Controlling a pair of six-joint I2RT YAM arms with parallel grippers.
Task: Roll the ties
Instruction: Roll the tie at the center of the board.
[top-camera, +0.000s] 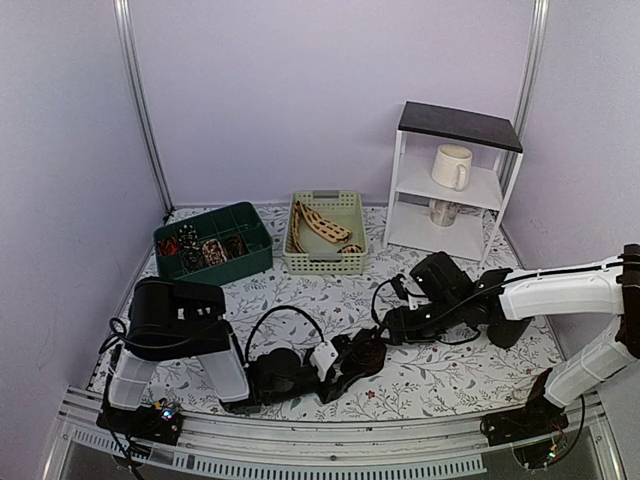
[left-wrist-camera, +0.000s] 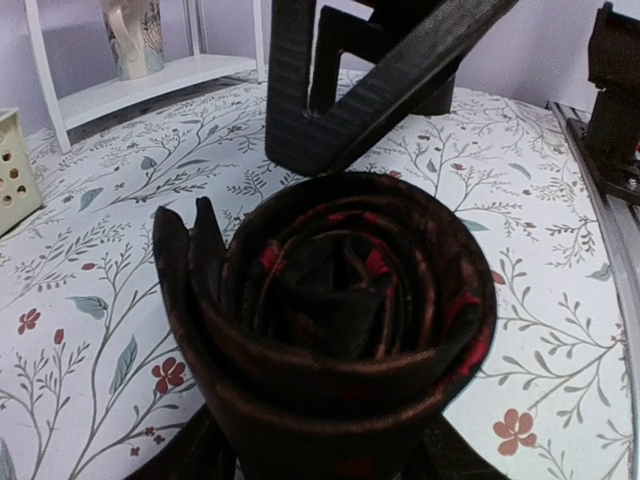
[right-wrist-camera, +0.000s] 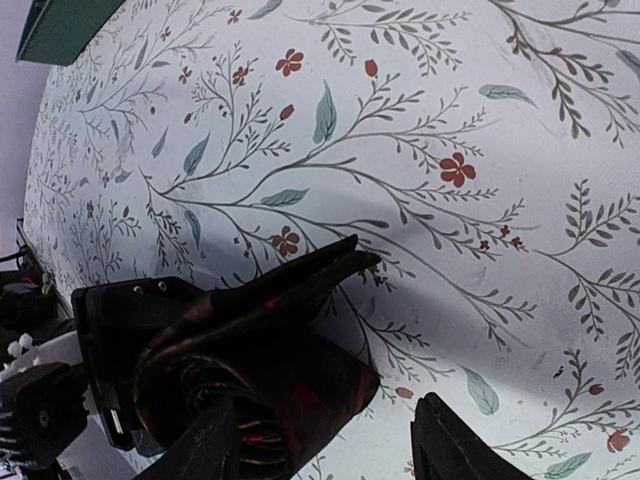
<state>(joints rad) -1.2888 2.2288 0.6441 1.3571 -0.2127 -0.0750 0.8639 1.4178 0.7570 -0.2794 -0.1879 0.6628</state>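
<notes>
A dark brown-black tie with red marks is wound into a coil and stands on the floral tablecloth. My left gripper is opening around it from below, one finger on each side; in the top view that gripper reaches right from its base. The tie's loose pointed end sticks out over the cloth. My right gripper is open beside the coil: one of its fingers is at the coil's middle, the other stands apart on the cloth. A beige tie lies in the basket.
A green tray with small rolled coils sits at the back left. The beige basket stands next to it. A white shelf with two mugs is at the back right. The right arm's fingers hang just beyond the coil.
</notes>
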